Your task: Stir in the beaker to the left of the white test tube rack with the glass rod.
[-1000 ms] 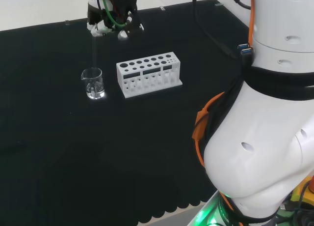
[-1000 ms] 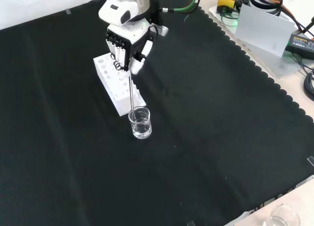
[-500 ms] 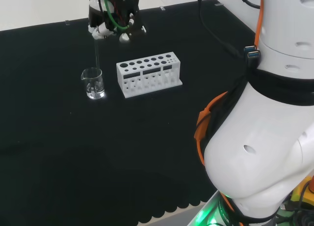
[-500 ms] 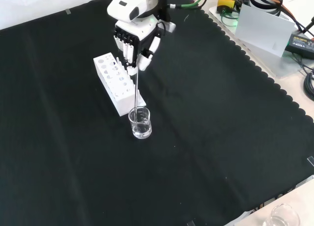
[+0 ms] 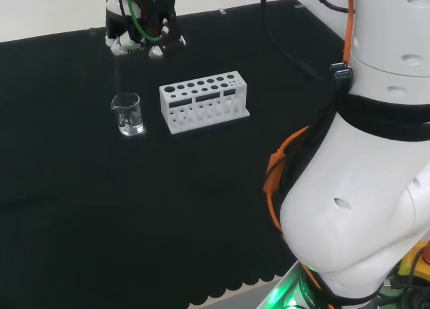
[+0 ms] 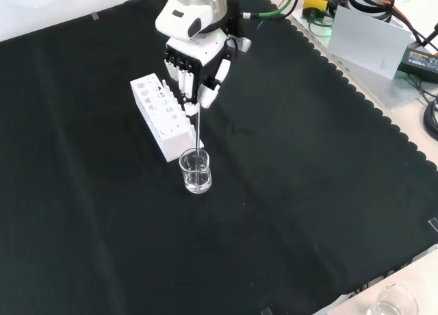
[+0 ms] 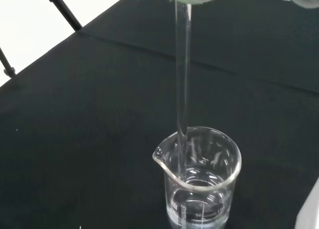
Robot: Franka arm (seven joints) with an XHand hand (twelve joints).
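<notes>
A: Where is the glass rod (image 7: 182, 74) sitting right now?

B: It is hanging nearly upright from the hand (image 6: 195, 61), with its upper end pinched between the curled fingers (image 6: 183, 74) and the thumb. In the wrist view its lower end is dipping inside the beaker (image 7: 202, 181), close to the wall on the spout side, and reaching the clear liquid at the bottom.

A: So the fingers are not spread?

B: No, they are curling together around the top of the rod, and the rest of the rod is running straight down below them. In the front view the hand is hovering above the beaker (image 6: 196, 172), well clear of its rim, and only the rod (image 6: 198, 131) is bridging the gap.

A: And where is the beaker standing?

B: It is standing upright on the black cloth of the counter (image 6: 308, 178). In the head view it (image 5: 127, 113) is sitting just to the left of the white test tube rack (image 5: 203, 101), near it but apart. In the front view the rack (image 6: 162, 116) is lying behind the beaker and a little to its left.

A: Anything else around?

B: In the head view the hand (image 5: 138, 27) is hanging above and behind the beaker, and the arm's big white links (image 5: 366, 188) are filling the right side. In the front view another small clear vessel (image 6: 395, 303) is showing at the bottom right corner, beyond the cloth's edge.
</notes>
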